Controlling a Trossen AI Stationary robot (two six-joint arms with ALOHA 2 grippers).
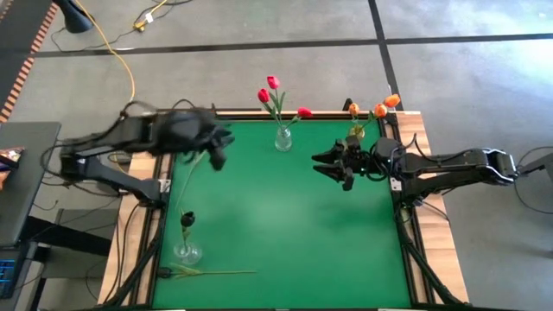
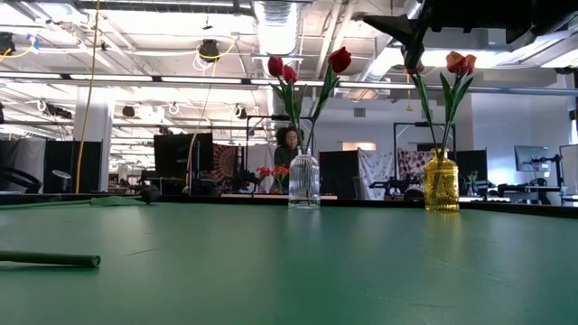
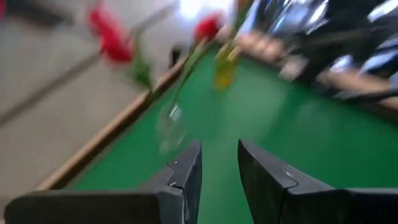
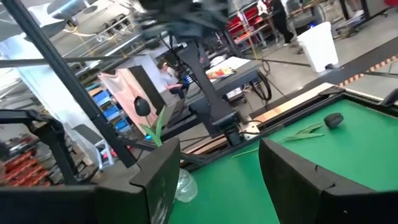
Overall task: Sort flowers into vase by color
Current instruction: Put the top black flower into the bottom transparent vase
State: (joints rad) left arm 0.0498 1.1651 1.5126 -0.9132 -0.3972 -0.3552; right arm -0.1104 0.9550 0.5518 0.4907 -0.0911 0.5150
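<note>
Three red artificial tulips stand in a clear glass vase; orange tulips in a yellow vase; one dark tulip in another clear vase; a loose green stem lies flat nearby.

The middle of the green table lies bare, a wide open stretch between the two arms. Along the far edge two obstacles stand upright: a clear vase with red tulips near the middle, and a yellow vase with orange tulips toward the far right corner, with a gap between them. The right gripper hangs just in front of the yellow vase, jaws apart. Near the left edge a third clear vase holds a dark tulip, and a loose stem lies flat beside it toward the near edge. The left gripper, jaws apart, hovers over the far left corner.
</note>
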